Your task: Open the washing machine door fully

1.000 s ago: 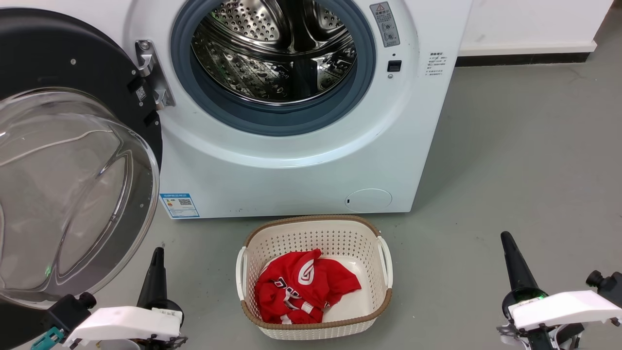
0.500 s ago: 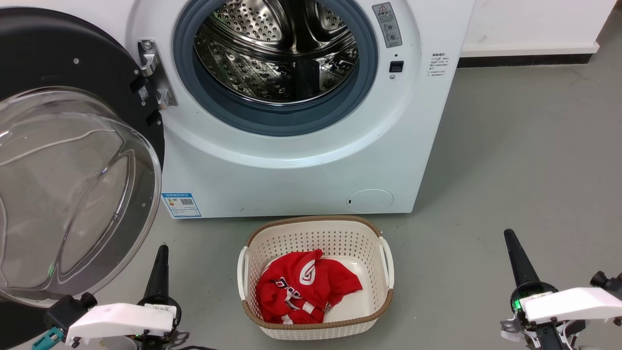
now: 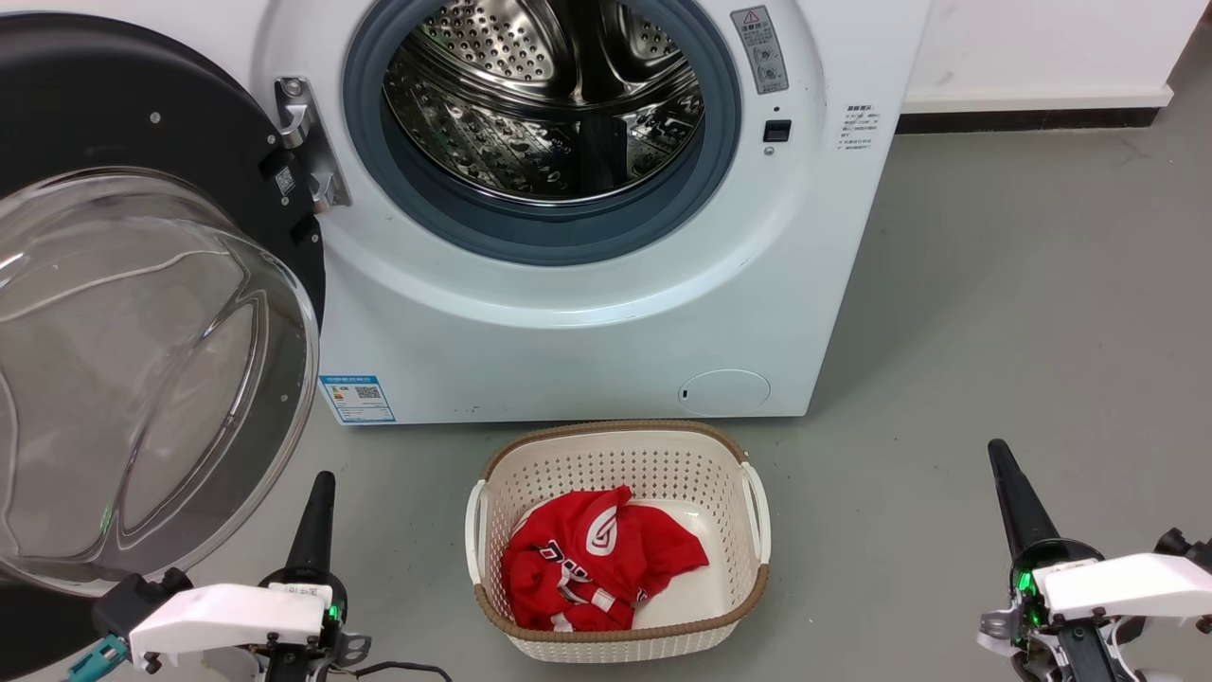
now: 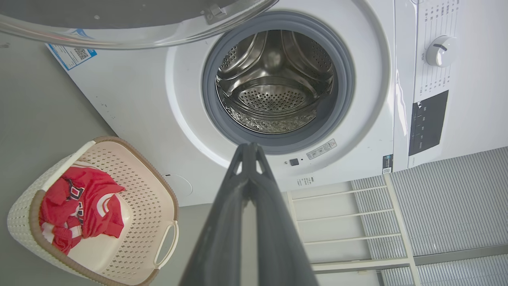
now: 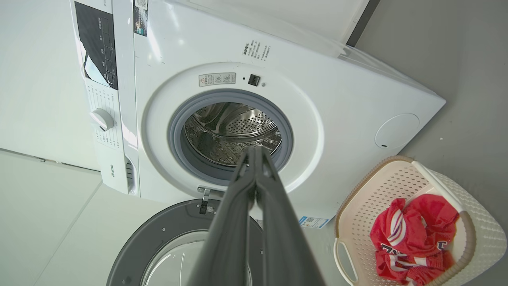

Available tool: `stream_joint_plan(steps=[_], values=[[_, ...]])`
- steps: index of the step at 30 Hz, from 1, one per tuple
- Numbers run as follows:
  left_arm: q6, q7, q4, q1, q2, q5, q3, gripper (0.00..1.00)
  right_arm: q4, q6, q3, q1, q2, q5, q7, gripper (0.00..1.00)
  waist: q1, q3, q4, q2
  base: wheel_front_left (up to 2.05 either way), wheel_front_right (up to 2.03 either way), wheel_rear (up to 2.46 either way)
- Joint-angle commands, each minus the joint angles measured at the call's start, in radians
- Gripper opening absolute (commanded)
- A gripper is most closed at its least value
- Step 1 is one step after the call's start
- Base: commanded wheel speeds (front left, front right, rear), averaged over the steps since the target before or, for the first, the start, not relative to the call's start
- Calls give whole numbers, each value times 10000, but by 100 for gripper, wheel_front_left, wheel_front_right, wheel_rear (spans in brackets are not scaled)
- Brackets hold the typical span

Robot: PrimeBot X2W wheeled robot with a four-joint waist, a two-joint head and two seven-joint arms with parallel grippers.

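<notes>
The white washing machine (image 3: 587, 322) fills the upper head view, its steel drum (image 3: 544, 104) exposed inside the grey gasket. The washing machine door (image 3: 142, 360), a black disc with a clear bulging bowl, hangs swung wide out to the left on its metal hinge (image 3: 308, 142). It also shows in the left wrist view (image 4: 119, 20) and the right wrist view (image 5: 174, 242). My left gripper (image 3: 320, 483) is shut, low beside the door's lower rim and apart from it. My right gripper (image 3: 999, 453) is shut at the lower right over bare floor, holding nothing.
A cream laundry basket (image 3: 615, 625) with a red garment (image 3: 597, 559) sits on the grey floor just in front of the machine, between the two grippers. Open floor stretches to the right of the machine. A white wall with a dark skirting runs behind.
The whole head view has shifted slightly, so the camera moved. Both grippers sit a little further right and higher in the picture, still shut. The door stays swung out.
</notes>
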Motion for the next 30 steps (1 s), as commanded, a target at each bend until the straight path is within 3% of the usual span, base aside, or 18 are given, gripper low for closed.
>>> stream_joint_plan(steps=[1, 30], values=[[-54, 60, -7, -247, 25, -253, 30, 0, -3, -1, -50, -212, -37, 249, 73, 0, 0, -2, 6, 0, 0, 0, 0], [-220, 650, 461, -584, 24, -2684, 104, 0, 312, -3, -358, -476, 27, 2472, 594, 0, 0, -28, 117, 0, 0, 0, 0]])
